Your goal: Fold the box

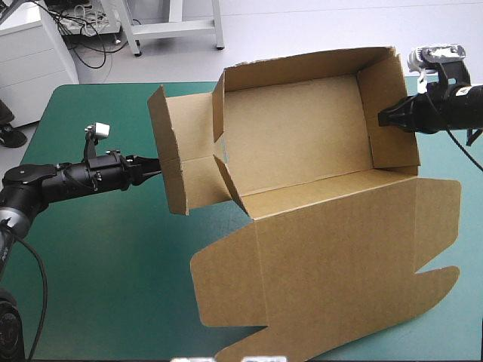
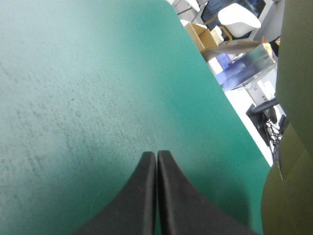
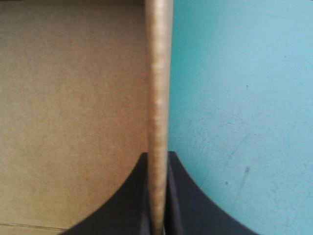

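Note:
The brown box (image 1: 302, 128) stands as an open tray mid-table, its walls raised and its lid (image 1: 339, 264) lying flat toward the front edge. My right gripper (image 1: 383, 118) is shut on the box's right end wall; in the right wrist view the wall's edge (image 3: 159, 73) runs between the fingertips of the right gripper (image 3: 159, 159), with the box's inside (image 3: 73, 98) on one side. My left gripper (image 1: 155, 167) is shut, its tip at the outer face of the loose left flap (image 1: 170, 151). In the left wrist view the left gripper (image 2: 156, 155) holds nothing, and the box (image 2: 293, 98) is off to one side.
The lid's rounded flaps (image 1: 219, 286) reach close to the table's front edge. Bare teal-green cover (image 1: 106, 256) lies in front of the left arm. The table's far edge (image 1: 113, 85) runs just behind the box.

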Controlling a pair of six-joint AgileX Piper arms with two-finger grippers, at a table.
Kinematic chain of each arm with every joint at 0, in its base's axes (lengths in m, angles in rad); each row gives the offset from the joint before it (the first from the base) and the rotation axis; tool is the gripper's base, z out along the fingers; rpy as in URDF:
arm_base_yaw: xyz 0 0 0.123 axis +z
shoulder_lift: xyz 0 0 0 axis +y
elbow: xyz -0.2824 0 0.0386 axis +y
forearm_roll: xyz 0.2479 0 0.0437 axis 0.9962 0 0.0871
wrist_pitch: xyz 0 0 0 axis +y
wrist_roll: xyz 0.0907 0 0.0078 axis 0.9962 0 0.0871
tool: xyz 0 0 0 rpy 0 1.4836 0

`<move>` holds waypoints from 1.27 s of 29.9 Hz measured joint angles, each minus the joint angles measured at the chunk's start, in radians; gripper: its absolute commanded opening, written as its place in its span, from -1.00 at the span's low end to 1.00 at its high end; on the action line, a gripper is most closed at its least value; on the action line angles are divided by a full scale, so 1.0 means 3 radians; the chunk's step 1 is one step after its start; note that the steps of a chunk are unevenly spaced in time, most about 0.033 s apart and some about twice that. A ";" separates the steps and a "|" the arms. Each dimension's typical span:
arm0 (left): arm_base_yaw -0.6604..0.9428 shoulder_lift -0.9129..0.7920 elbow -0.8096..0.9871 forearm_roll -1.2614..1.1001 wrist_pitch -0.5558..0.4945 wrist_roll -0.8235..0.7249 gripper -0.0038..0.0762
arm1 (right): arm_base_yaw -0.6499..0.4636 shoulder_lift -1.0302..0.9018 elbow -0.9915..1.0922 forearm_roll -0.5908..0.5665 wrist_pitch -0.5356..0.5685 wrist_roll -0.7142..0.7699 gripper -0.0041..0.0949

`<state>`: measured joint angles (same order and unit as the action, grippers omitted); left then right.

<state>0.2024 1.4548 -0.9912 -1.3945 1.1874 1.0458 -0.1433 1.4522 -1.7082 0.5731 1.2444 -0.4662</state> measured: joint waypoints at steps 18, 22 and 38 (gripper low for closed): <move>-0.0288 -0.0078 0.0000 -0.0570 0.0000 -0.0061 -0.92 | 0.0000 -0.0003 0.0000 0.0096 0.0000 -0.0105 -0.96; -0.0395 -0.0114 0.0000 -0.0699 0.0000 -0.0061 -0.78 | 0.0000 -0.0003 0.0000 0.0022 0.0000 -0.0077 -0.96; -0.0640 -0.0172 -0.0240 -0.0712 0.0000 -0.0061 0.53 | 0.0000 -0.0003 0.0000 -0.0315 -0.0208 0.0185 -0.95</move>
<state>0.0105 1.4031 -1.0632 -1.6082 1.1874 1.0274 -0.1433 1.4515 -1.7082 0.4785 1.1820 -0.4106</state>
